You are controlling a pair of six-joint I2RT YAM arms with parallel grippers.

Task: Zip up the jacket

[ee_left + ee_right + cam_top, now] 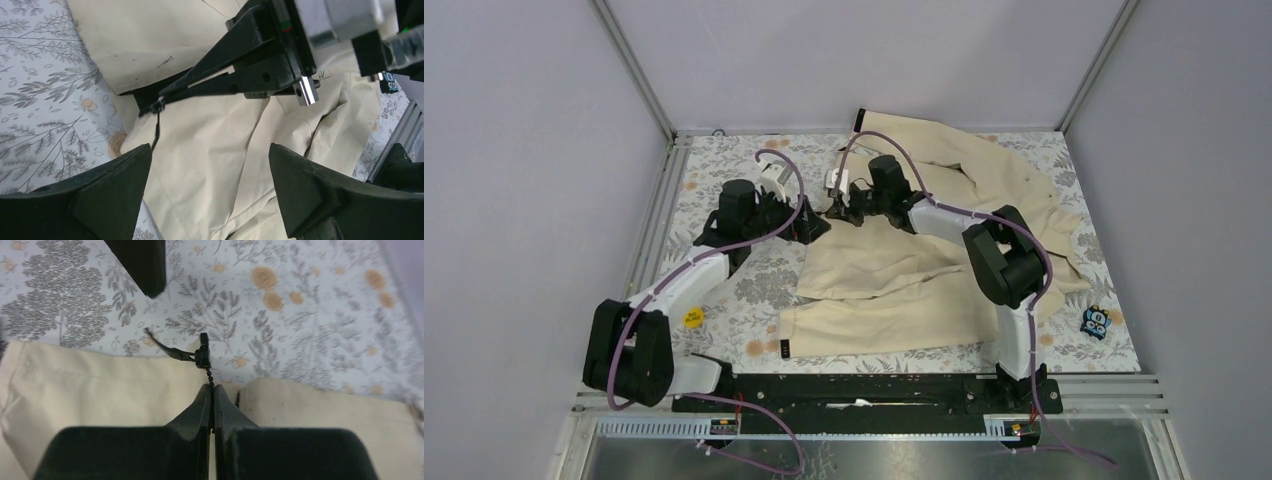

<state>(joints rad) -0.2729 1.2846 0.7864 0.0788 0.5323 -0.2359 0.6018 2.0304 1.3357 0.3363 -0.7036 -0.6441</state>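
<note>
Just ahead of the right fingers [205, 401], the jacket's [894, 290] dark zipper slider [202, 357] is held up above the floral table [300, 315], past the cream fabric edge. A short run of zipper chain joins it to the fingertips. Those fingers are pressed fully together, pinching the zip line where the two cream panels meet. The rest of the jacket spreads back behind and to both sides of them. The zip's long axis appears to run in line with these fingers, from the slider straight back beneath them. How much of it is already closed cannot be told, because the fingers cover it.

A thin pull tab [167, 351] trails sideways from the slider, off to the left of the right fingertips.

The left fingers [115, 175] stand wide apart, holding nothing, just beside the right ones. From between them, the slider and its dangling pull lie ahead and toward the left-hand finger, near but not touching. One left finger also shows in the right wrist view, beyond the slider and apart from it.

By that layout the right arm is anchoring the zip while the left is the free one nearest the pull. The coming move probably turns on the left fingers closing on that tab and drawing it along the zip line.
</note>
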